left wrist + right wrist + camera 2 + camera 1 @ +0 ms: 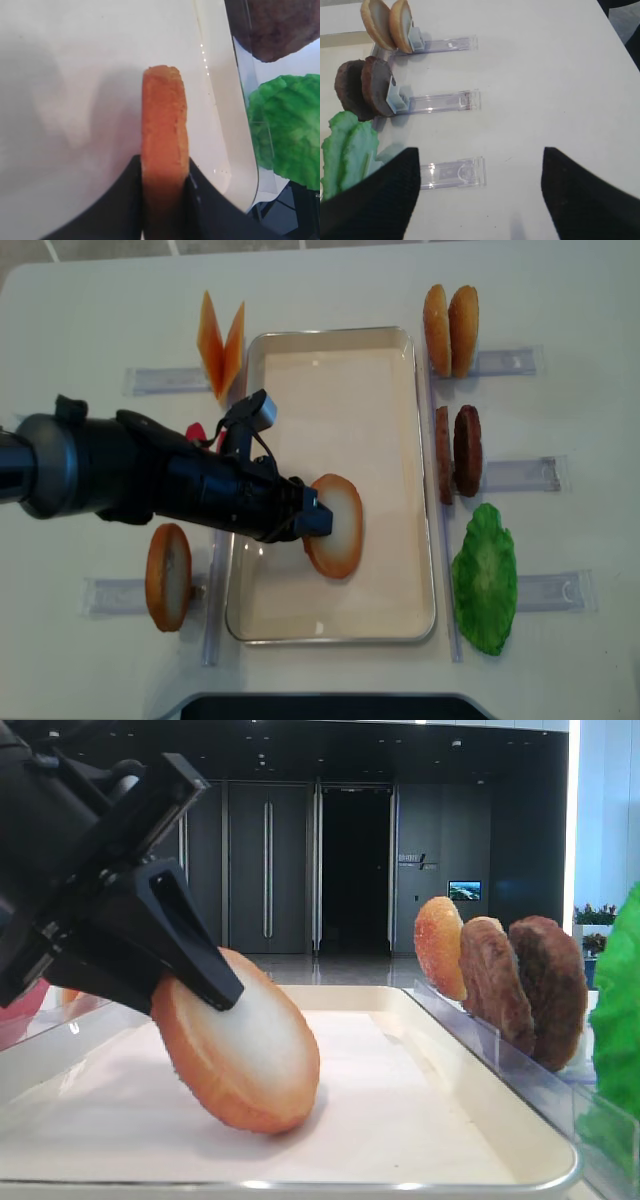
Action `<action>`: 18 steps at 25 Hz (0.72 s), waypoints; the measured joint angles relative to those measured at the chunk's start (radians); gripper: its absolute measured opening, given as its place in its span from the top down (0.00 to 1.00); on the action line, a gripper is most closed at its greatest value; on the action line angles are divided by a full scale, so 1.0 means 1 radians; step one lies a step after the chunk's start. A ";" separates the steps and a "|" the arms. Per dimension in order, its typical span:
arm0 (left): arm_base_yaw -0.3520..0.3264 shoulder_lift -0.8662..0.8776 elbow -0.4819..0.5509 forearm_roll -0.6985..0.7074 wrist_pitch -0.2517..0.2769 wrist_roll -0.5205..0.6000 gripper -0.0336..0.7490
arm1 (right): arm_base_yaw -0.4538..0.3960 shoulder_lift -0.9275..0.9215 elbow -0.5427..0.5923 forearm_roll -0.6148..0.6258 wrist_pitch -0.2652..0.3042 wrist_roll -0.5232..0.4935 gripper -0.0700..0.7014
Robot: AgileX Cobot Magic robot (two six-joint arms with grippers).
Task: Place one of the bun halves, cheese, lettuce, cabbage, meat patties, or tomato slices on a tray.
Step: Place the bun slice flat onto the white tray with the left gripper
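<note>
Golden bun half (pixel 338 525), tilted on the tray (pixel 400 340), is pinched by the left pincer (pixel 312 520); two meat patties (pixel 457 452) stand beside.

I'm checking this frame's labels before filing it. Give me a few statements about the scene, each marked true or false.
1. The left gripper is shut on a bun half. True.
2. That bun half lies flat on the tray. False: it is tilted, its lower edge on the lining.
3. The meat patties are on the tray. False: they stand in a holder beside it.
4. The lettuce sits outside the tray. True.
</note>
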 joint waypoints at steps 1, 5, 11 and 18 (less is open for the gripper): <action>0.000 0.002 0.000 -0.001 0.001 0.003 0.77 | 0.000 0.000 0.000 0.000 0.000 0.000 0.24; 0.000 0.003 -0.001 -0.003 0.002 0.012 0.77 | 0.000 0.000 0.000 0.000 0.000 0.000 0.24; 0.000 0.003 -0.001 0.012 0.002 0.011 0.62 | 0.000 0.000 0.000 0.000 0.000 0.000 0.24; 0.000 -0.002 -0.032 0.302 0.006 -0.255 0.23 | 0.000 0.000 0.000 0.000 0.000 0.000 0.24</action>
